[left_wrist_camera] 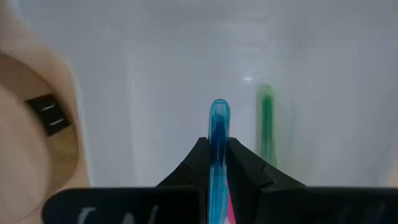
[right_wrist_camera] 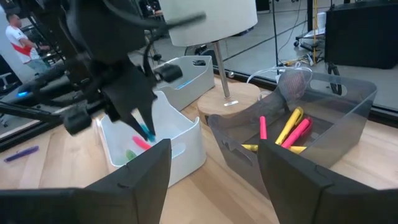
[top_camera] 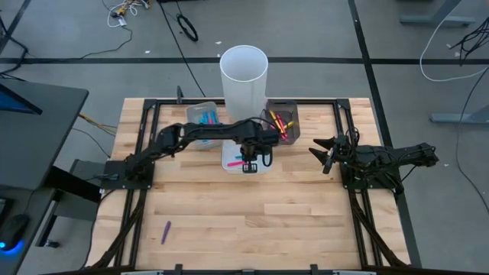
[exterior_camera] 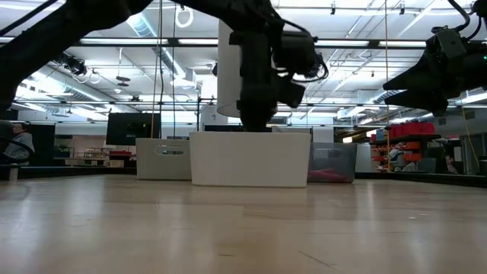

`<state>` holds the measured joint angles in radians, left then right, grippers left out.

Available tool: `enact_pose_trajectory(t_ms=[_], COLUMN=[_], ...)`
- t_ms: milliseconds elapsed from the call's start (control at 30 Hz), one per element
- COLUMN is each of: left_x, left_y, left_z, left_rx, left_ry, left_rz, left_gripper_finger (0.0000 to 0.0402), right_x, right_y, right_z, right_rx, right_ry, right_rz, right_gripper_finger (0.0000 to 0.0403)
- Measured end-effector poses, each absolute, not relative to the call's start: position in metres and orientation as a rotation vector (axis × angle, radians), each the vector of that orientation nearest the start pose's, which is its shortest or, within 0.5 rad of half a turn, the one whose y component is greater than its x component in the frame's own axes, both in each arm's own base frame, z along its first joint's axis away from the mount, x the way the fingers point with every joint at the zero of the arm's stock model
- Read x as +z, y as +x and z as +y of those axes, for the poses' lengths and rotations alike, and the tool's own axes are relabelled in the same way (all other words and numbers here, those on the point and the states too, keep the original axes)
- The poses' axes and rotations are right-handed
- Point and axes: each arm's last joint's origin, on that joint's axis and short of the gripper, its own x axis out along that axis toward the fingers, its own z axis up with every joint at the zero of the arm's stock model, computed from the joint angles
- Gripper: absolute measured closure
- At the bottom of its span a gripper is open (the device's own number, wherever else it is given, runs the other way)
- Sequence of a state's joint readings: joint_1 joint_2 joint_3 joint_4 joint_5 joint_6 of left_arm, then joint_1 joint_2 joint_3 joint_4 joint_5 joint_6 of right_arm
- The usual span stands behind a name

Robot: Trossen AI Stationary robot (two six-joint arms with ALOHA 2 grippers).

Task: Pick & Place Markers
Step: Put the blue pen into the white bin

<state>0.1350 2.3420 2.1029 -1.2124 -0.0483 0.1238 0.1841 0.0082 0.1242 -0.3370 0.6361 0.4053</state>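
On my far left a purple marker [top_camera: 166,231] lies alone on the table [top_camera: 252,221]. My left tool [top_camera: 249,164] is down inside the white tray [right_wrist_camera: 186,142], pinched shut on a blue marker [left_wrist_camera: 218,134], with green marker [left_wrist_camera: 266,121] and pink marker [right_wrist_camera: 140,142] on the tray floor. Dark tray [right_wrist_camera: 348,106] holds more markers. My right tool [top_camera: 322,155] waits open, holding nothing, off to the right.

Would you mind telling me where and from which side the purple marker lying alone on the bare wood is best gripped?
Judging from the high view, grip the purple marker across its middle, coming straight down from above. It lies flat on the table, slightly slanted, with bare wood all round, so the fingers should straddle its thin width crosswise. The left gripper, now shut on a blue marker, is nearer.
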Motion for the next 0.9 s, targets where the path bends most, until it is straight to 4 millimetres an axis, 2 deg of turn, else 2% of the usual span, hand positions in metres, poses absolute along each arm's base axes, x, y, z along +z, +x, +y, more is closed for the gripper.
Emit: enact_pose_trajectory(t_ms=[233,500,900], left_x=[0.169,0.168,0.168], left_y=[0.469,0.47,0.47], left_z=[0.06,0.058,0.058], left_rx=[0.043,0.041,0.036], left_ry=[0.043,0.045,0.026], left_rz=[1.516,1.513,1.51], left_gripper_finger=[0.037,0.0368,0.0271], right_x=[0.174,0.174,0.174], right_y=[0.083,0.083,0.083], right_z=[-0.002,-0.002,-0.002], right_rx=[-0.484,-0.484,-0.484], right_ry=[0.308,0.308,0.309], right_rz=[0.11,0.11,0.11], right_gripper_finger=[0.016,0.016,0.016])
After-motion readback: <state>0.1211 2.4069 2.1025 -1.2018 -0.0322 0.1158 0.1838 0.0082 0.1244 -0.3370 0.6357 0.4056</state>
